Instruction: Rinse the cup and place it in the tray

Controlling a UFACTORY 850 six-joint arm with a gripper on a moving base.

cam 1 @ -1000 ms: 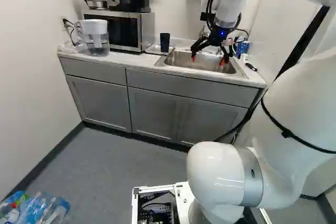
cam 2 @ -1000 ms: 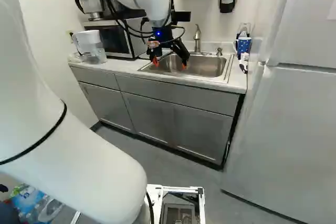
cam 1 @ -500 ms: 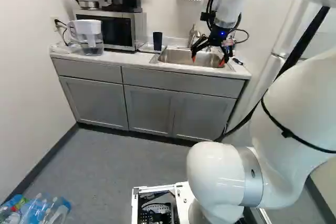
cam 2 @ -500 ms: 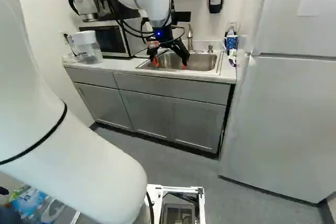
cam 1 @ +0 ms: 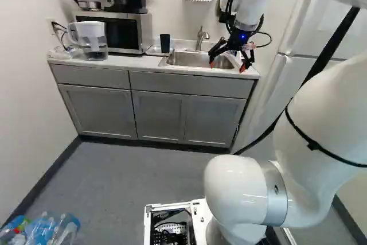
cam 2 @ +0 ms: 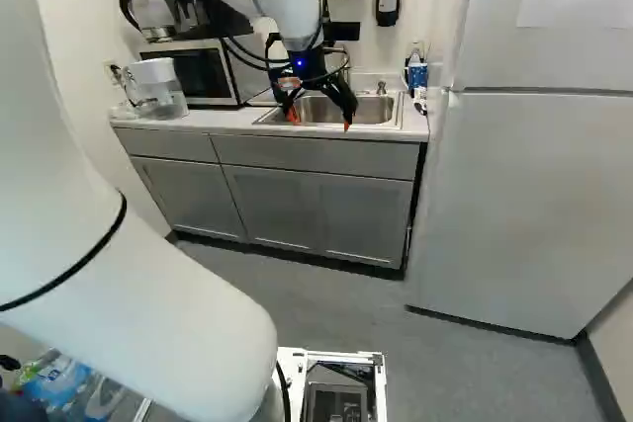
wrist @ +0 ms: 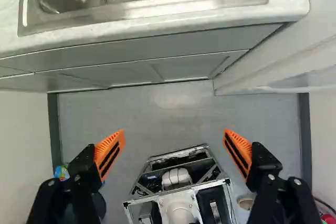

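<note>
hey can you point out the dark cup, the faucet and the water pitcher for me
Dark cup (cam 1: 165,43), left base view: middle of its side.
Faucet (cam 1: 199,39), left base view: its upright body.
Water pitcher (cam 1: 94,43), left base view: its clear body.

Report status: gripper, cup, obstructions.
Gripper open, nothing between its fingers. Dark cup upright at the tray, beside the sink. No obstruction seen near gripper.

Shiny metal sink (wrist: 184,3), matt grey cabinets (cam 1: 157,117), glossy white arm (cam 1: 235,193)
</note>
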